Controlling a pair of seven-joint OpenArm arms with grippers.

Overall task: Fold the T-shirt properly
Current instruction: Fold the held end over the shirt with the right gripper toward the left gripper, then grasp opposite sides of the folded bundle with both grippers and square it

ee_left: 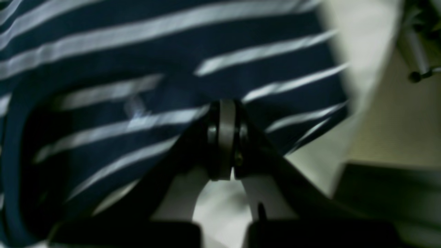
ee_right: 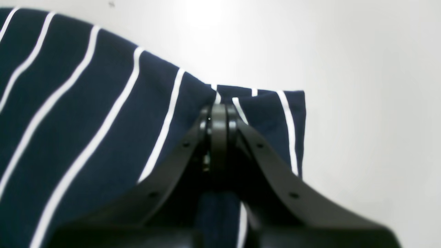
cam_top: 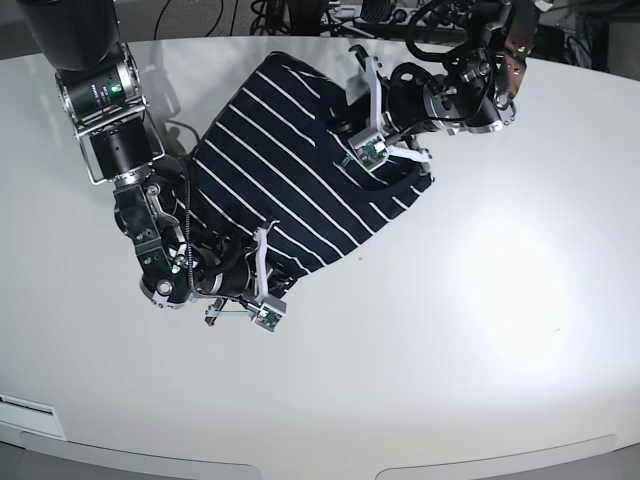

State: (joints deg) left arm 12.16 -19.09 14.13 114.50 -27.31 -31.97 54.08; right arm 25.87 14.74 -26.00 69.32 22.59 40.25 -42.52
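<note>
A robotics lab or test bench is indicated. A wide, smooth white table (cam_top: 480, 330) with a rounded front edge is seen, and two black robot arms are mounted over it, one at each side. Bundled cables (cam_top: 300, 15) and dark equipment are crowded behind the table's far edge.

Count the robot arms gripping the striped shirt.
2. The right gripper pinches the T-shirt at its near edge; the left gripper pinches its far side.

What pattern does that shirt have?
The T-shirt is dark navy with thin white stripes, clearest in the right wrist view.
</note>
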